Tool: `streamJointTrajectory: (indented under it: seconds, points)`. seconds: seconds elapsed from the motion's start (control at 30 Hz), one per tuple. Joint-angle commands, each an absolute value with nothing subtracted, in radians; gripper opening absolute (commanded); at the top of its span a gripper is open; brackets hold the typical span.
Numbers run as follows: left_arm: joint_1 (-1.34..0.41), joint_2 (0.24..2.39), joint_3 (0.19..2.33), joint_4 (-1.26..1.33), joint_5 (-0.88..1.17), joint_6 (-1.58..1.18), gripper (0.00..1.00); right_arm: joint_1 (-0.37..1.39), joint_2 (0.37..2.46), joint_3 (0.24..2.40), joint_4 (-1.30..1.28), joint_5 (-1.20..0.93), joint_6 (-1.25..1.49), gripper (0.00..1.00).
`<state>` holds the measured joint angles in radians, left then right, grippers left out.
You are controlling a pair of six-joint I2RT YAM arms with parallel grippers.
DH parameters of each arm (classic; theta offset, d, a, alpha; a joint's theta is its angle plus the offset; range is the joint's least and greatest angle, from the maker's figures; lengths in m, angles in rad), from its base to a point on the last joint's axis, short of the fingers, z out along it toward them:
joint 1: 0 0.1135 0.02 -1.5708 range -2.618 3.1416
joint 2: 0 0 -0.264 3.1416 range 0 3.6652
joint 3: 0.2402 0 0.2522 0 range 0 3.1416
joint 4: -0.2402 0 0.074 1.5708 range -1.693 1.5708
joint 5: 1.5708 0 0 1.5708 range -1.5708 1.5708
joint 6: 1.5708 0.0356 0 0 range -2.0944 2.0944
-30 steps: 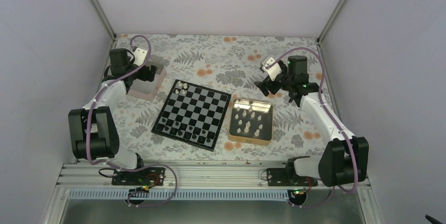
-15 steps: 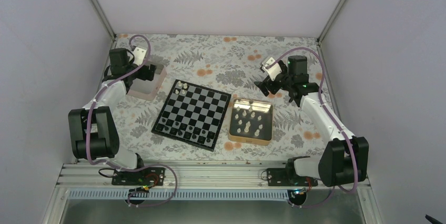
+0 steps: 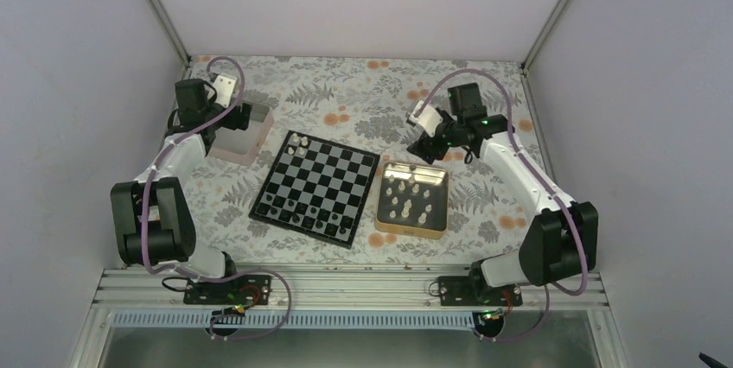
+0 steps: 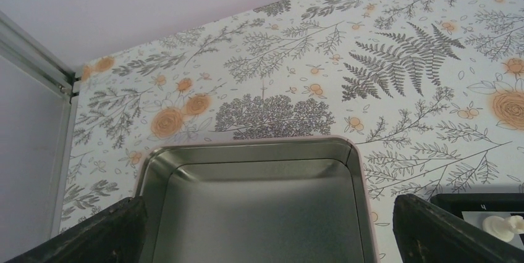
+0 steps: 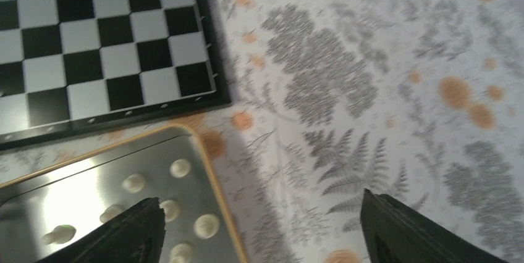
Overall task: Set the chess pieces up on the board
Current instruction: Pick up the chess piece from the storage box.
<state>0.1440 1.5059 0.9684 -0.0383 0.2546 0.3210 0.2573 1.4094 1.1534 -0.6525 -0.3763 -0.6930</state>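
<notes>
The board [image 3: 333,180] lies at the table's middle, with four white chess pieces [image 3: 299,145] at its far left corner and small dark men along its near edge. More white chess pieces [image 3: 408,199] lie in the gold tin [image 3: 381,212] to its right. My right gripper [image 3: 422,149] hangs open just beyond that tin's far edge. In the right wrist view, the right gripper [image 5: 262,232] straddles the gold tin's rim [image 5: 210,170], with pieces [image 5: 207,226] by its left finger. My left gripper [image 4: 272,238] is open over the pinkish tin [image 4: 253,149], nothing between its fingers.
The pinkish silver tin [image 3: 235,138] sits left of the board at the back and looks bare inside. A floral cloth [image 3: 363,96] covers the table. Frame posts and side walls stand close at both back corners. The board's corner [image 5: 111,41] appears near the right gripper.
My right arm has swung left and forward, bringing its gripper toward the gold tin's far edge. The left arm has shifted only slightly.
</notes>
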Motion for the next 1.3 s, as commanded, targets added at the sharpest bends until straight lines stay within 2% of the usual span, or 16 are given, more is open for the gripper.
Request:
streamJointTrajectory:
  seconds: [0.0, 0.07, 0.17, 0.23, 0.4, 0.53, 0.83, 1.27]
  points:
    - [0.158, 1.475, 0.95, 0.0, 0.245, 0.305, 0.98, 0.304, 1.419, 1.144, -0.772, -0.304, -0.737, 0.77]
    - [0.159, 1.477, 0.949, 0.0, 0.248, 0.307, 0.98, 0.311, 1.433, 1.159, -0.809, -0.309, -0.732, 0.65]
    - [0.161, 1.486, 0.948, 0.003, 0.254, 0.308, 0.98, 0.322, 1.48, 1.17, -0.852, -0.314, -0.72, 0.39]
    - [0.161, 1.492, 0.952, 0.001, 0.258, 0.308, 0.98, 0.333, 1.521, 1.166, -0.871, -0.309, -0.716, 0.3]
    - [0.161, 1.493, 0.952, 0.0, 0.263, 0.314, 0.98, 0.366, 1.57, 1.145, -0.841, -0.296, -0.689, 0.31]
    - [0.163, 1.49, 0.951, -0.003, 0.266, 0.319, 0.98, 0.405, 1.586, 1.146, -0.848, -0.299, -0.67, 0.37]
    - [0.163, 1.492, 0.951, -0.005, 0.272, 0.324, 0.98, 0.462, 1.626, 1.114, -0.839, -0.245, -0.607, 0.42]
    - [0.164, 1.5, 0.947, 0.0, 0.275, 0.328, 0.98, 0.506, 1.682, 1.077, -0.779, -0.186, -0.565, 0.4]
